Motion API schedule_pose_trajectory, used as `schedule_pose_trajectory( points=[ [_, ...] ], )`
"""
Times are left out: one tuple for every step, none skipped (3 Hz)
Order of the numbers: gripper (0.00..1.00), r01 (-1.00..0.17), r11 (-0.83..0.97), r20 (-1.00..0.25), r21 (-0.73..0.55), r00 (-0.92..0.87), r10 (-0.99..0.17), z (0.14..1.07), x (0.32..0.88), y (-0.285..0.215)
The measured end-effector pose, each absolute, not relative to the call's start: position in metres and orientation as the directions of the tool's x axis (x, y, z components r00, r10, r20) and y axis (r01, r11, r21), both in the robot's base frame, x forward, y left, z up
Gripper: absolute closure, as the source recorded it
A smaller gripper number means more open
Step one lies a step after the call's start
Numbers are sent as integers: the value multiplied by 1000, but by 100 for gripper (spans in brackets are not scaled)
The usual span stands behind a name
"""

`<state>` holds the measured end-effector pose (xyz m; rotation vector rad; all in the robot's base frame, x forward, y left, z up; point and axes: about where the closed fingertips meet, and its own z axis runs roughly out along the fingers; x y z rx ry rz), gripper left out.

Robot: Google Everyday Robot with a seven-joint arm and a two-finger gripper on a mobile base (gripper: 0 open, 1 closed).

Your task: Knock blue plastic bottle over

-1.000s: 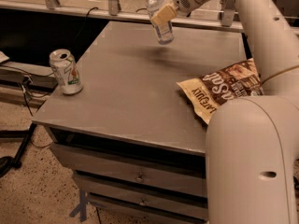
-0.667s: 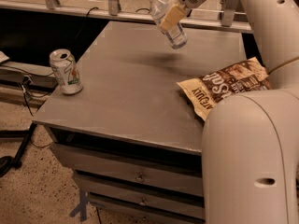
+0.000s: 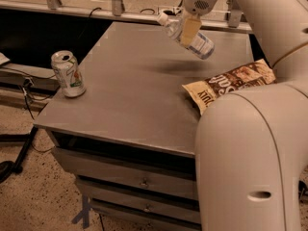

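The gripper [image 3: 188, 27] hangs at 12 o'clock over the worktop [image 3: 130, 88], its jaws clamped on the clear blue-labelled plastic bottle [image 3: 202, 45]. The bottle is tilted, cap toward 10 o'clock, and appears clear of the surface. Best to lower it gently and let it settle on its side, short of the chip bag [image 3: 226, 84] at 3 o'clock.

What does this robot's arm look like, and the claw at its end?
The arm is a chain of smooth, cream-white rounded shells with oval recesses. The gripper, above the grey table's far side at the clear blue-labelled plastic bottle, has a rounded white wrist with a dotted grille and a flat tan finger. No cables show.
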<state>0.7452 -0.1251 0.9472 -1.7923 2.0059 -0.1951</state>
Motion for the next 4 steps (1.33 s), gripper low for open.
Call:
schedule_pose_trajectory(
  points=[
    [83,-945,97,-166,-311,-46,-985,919,731,-123],
    [59,-968,60,-149,-243,-24,-989,899,718,-115],
    [36,-983,37,-153,-180,-9,-988,882,707,-108],
    [13,-991,15,-189,-131,11,-982,873,695,-97]
  ],
)
